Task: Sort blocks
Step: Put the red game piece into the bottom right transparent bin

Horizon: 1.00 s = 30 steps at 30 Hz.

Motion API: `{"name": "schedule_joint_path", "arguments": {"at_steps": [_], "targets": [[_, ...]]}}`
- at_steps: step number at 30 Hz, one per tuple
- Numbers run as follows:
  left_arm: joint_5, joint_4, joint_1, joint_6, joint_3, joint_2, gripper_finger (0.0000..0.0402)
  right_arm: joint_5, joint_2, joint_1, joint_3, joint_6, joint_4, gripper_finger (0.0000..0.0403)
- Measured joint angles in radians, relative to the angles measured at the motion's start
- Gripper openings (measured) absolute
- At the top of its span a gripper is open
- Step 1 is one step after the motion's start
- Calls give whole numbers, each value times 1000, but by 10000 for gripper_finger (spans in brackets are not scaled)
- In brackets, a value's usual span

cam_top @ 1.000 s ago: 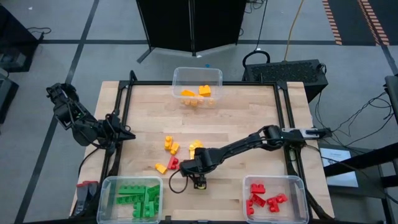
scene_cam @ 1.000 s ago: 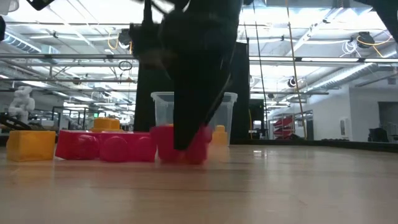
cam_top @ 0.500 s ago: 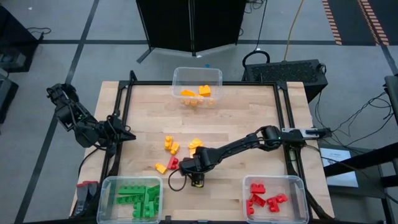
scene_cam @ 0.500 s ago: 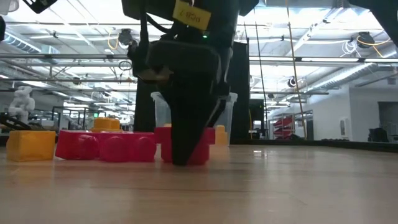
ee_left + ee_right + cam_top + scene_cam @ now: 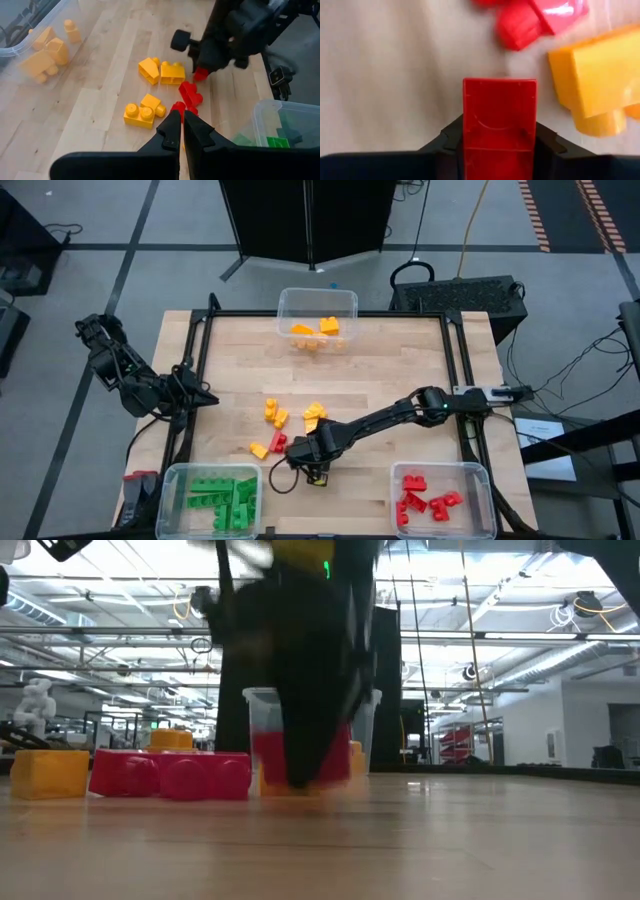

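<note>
My right gripper [image 5: 318, 472] points down near the middle of the table's near edge, shut on a red block [image 5: 500, 120]. Loose blocks lie just left of it: a red one [image 5: 278, 442] and yellow ones [image 5: 275, 413] [image 5: 314, 413] [image 5: 259, 449]. The left wrist view shows the same cluster of yellow blocks [image 5: 145, 111] and red blocks [image 5: 190, 95], with the held block [image 5: 201, 74] under the right gripper. My left gripper [image 5: 179, 120] waits shut above the table's left edge [image 5: 205, 397], touching nothing. My right gripper pinches the red block by two opposite side faces [image 5: 468, 137], one finger [image 5: 447, 140] on each. The fingers come from above, pointing down. In the low view the block [image 5: 320, 755] hangs upright between them, just clear of the tabletop.
Three clear bins stand at the table's edges. The one with yellow blocks [image 5: 317, 320] is at the far middle. The one with green blocks [image 5: 212, 500] is at the near left, and the one with red blocks [image 5: 442, 500] at the near right. Bare wood lies between them.
My right gripper has risen a little with the red block. The block stood on the table a second ago and now hangs just above it. The loose blocks beside it have stayed where they were.
</note>
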Motion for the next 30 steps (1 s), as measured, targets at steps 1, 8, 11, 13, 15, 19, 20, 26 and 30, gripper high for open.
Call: {"name": "schedule_joint_path", "arguments": {"at_steps": [1,8,11,13,15,19,20,26,30], "targets": [[0,0,0,0,0,0,3,6,0,3,36,-13,-22,122],[10,0,0,-1,0,0,3,33,-24,32,189,-105,-169,122],[30,1,0,-2,0,0,3,76,-74,55,174,-109,-234,122],[41,1,0,-2,0,0,3,98,-119,69,142,-110,-263,122],[48,1,0,-2,0,0,3,103,-187,79,75,-108,-251,122],[50,1,0,-2,0,0,3,105,-388,99,-137,-16,-227,122],[50,1,0,-1,0,0,3,106,-447,104,-200,21,-220,122],[50,1,0,0,0,0,3,133,-800,133,-514,319,-171,122],[50,1,0,-1,0,0,3,155,-954,175,-590,509,-162,122]]}}
